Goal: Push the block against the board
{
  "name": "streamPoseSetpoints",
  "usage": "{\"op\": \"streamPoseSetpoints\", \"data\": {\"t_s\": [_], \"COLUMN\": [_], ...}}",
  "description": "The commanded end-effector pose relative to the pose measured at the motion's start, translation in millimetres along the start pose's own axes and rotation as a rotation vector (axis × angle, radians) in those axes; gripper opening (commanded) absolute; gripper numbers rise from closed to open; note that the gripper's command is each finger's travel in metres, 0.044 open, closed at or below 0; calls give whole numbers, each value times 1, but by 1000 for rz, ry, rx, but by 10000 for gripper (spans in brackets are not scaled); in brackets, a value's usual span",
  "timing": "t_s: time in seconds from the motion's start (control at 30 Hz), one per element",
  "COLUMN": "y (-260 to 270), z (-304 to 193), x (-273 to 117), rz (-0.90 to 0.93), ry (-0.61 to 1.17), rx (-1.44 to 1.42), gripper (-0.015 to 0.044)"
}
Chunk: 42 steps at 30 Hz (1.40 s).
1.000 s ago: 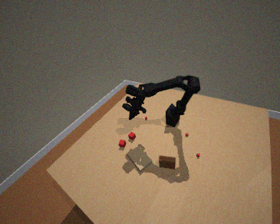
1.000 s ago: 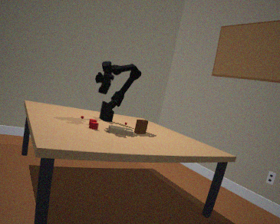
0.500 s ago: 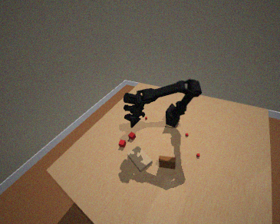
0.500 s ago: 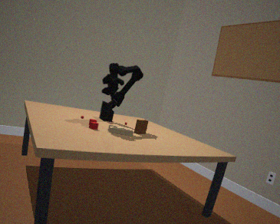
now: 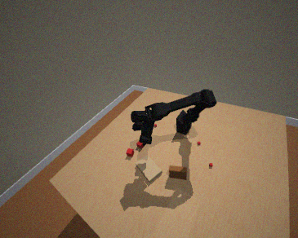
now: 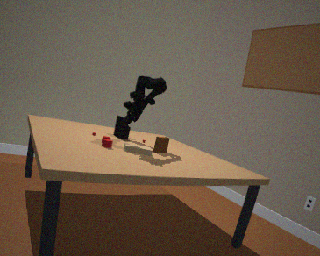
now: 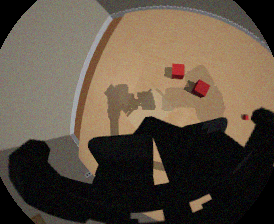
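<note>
The brown square block (image 5: 178,173) (image 6: 160,145) stands on the table. The pale flat board (image 5: 149,169) (image 6: 138,150) lies beside it, turned at an angle to the block. A gap shows between them in the top view. Part of the pale board (image 7: 144,116) shows beyond the fingers in the wrist view, partly in shadow; the block is not seen there. My gripper (image 5: 145,141) (image 7: 148,119) is shut and empty. It is above the table, on the red cubes' side of the board, and touches neither part. Its fingertips are hard to make out in the exterior view.
Two red cubes (image 5: 130,152) (image 7: 178,71) (image 7: 201,88) sit near the board, on the side away from the block. Small red cubes (image 5: 198,143) (image 5: 211,165) (image 6: 94,134) are farther off. The arm's base (image 5: 183,122) (image 6: 122,128) stands behind the parts.
</note>
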<state>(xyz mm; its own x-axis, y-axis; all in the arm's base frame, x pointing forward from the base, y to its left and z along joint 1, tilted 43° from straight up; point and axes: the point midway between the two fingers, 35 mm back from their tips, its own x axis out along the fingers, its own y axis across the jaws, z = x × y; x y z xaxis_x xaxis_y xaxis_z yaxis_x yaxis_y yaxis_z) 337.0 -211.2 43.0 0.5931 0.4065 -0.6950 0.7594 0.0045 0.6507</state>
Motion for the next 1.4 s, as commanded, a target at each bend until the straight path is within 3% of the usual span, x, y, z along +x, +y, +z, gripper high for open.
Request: {"op": "streamPoseSetpoints", "data": {"t_s": [0.0,0.53,1.37], "y": [17,66,124], "z": [-10,-62,-184], "x": [8,34,57], "rz": [-22,-81,-69], "ry": [24,179,532], "rx": [-121,-561,-1341], "gripper": [0,0,0]}}
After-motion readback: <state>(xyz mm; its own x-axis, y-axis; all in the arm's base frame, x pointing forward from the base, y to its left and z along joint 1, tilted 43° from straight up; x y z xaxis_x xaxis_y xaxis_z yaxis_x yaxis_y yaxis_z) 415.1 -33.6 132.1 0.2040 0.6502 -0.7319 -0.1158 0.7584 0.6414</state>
